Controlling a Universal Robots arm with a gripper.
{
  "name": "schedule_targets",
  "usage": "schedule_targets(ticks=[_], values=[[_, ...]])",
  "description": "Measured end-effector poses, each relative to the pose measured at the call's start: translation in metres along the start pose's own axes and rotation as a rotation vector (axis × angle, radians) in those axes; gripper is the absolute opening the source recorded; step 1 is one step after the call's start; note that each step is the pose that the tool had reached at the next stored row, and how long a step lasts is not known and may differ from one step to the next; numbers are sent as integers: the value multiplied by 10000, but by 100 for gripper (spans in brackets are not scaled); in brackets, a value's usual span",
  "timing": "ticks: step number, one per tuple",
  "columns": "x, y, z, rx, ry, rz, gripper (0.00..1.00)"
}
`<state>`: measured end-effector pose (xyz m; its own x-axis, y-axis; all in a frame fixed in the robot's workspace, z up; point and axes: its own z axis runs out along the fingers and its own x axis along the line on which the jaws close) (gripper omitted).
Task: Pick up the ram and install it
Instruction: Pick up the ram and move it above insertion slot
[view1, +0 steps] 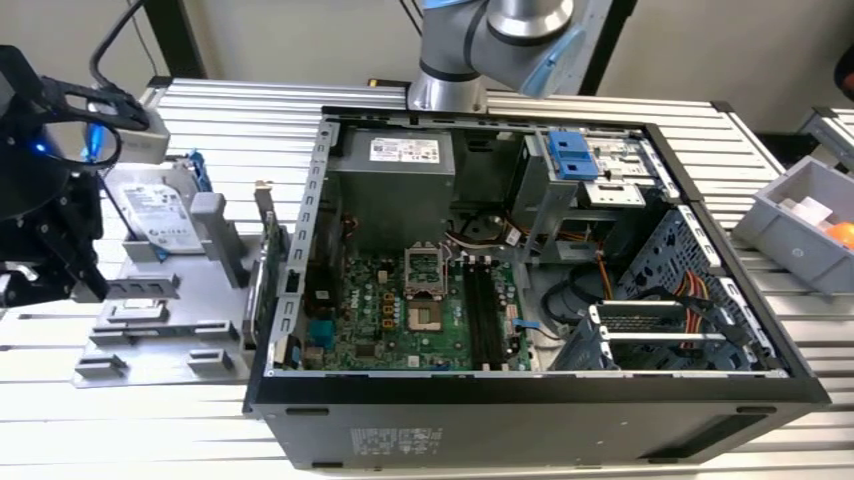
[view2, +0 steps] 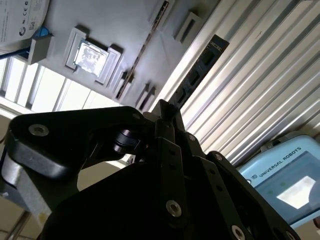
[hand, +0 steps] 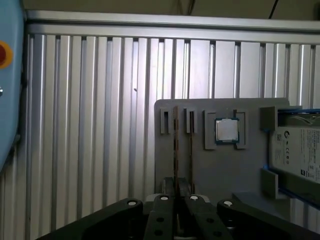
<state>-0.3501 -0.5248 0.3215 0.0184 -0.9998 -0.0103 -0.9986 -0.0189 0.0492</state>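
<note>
My gripper (view2: 166, 107) hangs above the grey parts fixture (hand: 220, 170) and looks shut on the ram (view2: 200, 70), a dark stick with black chips that runs out from the fingertips over the ribbed table. The first wrist view shows the ram (hand: 175, 150) edge-on, as a thin line leading into the gripper (hand: 177, 192). A second thin stick (hand: 190, 150) lies in the fixture beside it. In the exterior view the gripper (view1: 47, 285) is at the far left, well away from the open computer case (view1: 534, 390). The case's black memory slots (view1: 487, 320) lie on its green board.
The fixture (view1: 160, 330) also carries a silver CPU chip (hand: 227, 131) and a hard drive (view1: 154, 215) with blue brackets. A blue pendant (view2: 285, 175) lies on the table near the fixture. At the exterior view's right stands a grey bin (view1: 807, 225). The arm's base (view1: 447, 90) rises behind the case.
</note>
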Motion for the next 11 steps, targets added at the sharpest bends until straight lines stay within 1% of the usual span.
schedule_targets(ticks=[11], values=[[-1,5,-110,0,0,0,0]])
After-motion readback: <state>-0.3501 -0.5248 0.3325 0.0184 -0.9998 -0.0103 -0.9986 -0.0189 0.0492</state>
